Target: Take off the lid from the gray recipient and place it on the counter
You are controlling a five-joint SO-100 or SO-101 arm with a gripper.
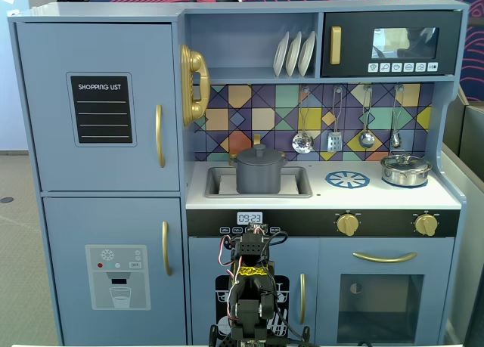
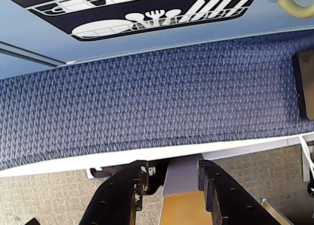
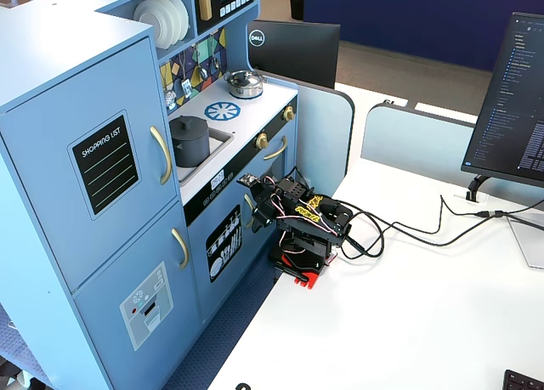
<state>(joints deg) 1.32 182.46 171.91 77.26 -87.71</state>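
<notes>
The gray recipient (image 1: 259,179) stands in the sink cutout of the white counter (image 1: 378,197), with the dark lid (image 1: 259,156) sitting on it. Both show again in the other fixed view: gray recipient (image 3: 189,145), lid (image 3: 187,123), counter (image 3: 259,97). My arm (image 1: 251,286) is folded low on the white table in front of the toy kitchen, well below counter height. In the wrist view my gripper (image 2: 171,168) is open, nothing between its black fingers (image 2: 140,178), and it looks down at blue carpet past the table edge.
A shiny steel pot (image 1: 404,169) with its own lid sits at the counter's right, beside the blue burner ring (image 1: 348,180). Ladles hang over the counter (image 1: 302,141). A monitor (image 3: 514,101) and cables (image 3: 408,228) lie on the table behind the arm.
</notes>
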